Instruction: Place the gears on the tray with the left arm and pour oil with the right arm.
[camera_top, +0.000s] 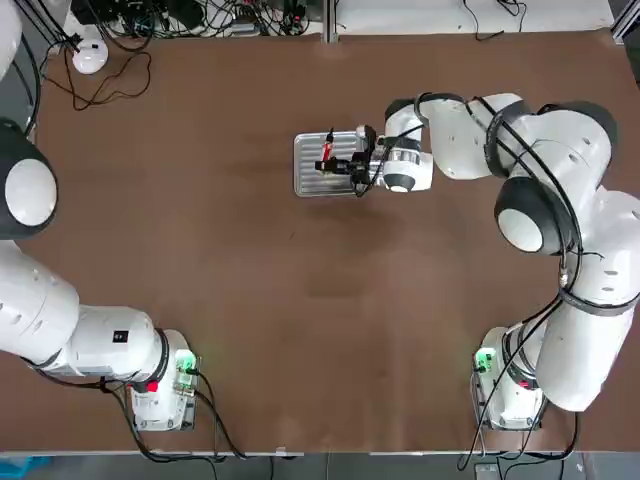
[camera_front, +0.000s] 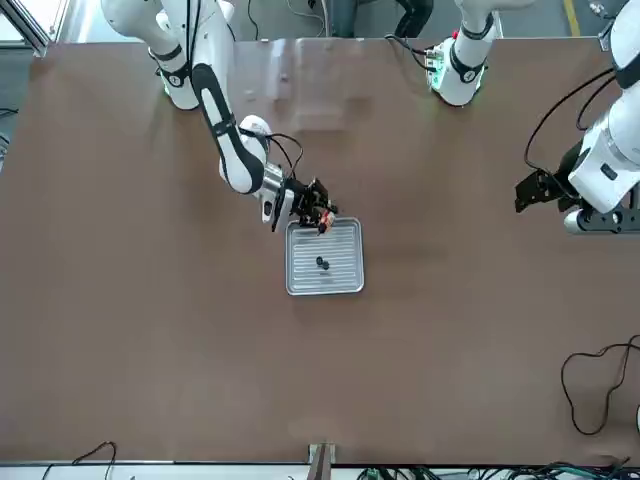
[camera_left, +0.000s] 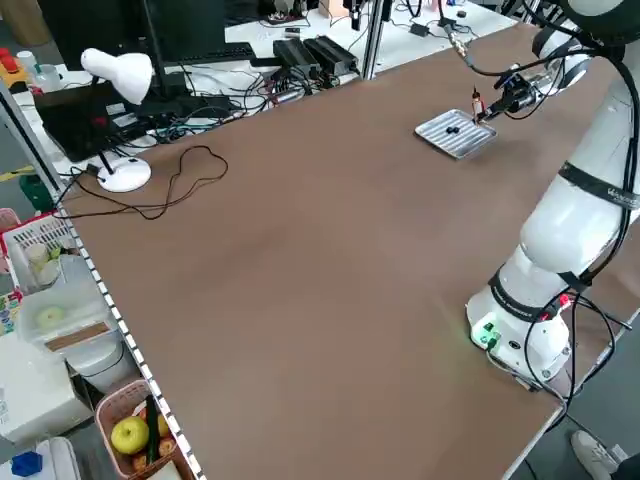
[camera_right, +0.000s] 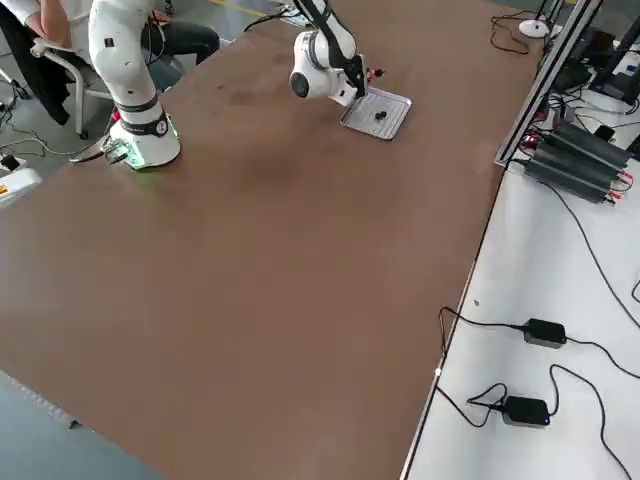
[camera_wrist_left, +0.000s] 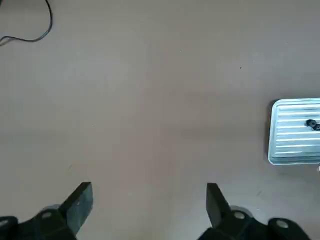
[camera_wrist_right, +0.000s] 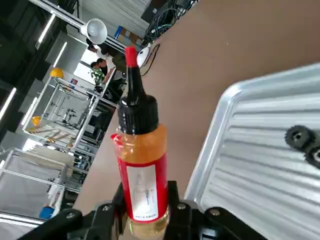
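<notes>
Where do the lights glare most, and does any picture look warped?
Front view: pale glare on the table near the arm bases. Right wrist view: the tray shines, and the bottle looms large and slanted against a tilted room. Top view: even light.

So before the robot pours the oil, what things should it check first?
1. Two small dark round gears lie on the ribbed silver metal tray: ok.
2. Right gripper is shut on the little orange oil bottle with the red tip: ok.
3. Bottle is by the tray's edge: ok.
4. Red tip is aimed at the gears: not ok, it points away.
5. Cap is off the tip: cannot tell.
6. Left gripper is open, empty and off to the side of the tray: ok.
</notes>
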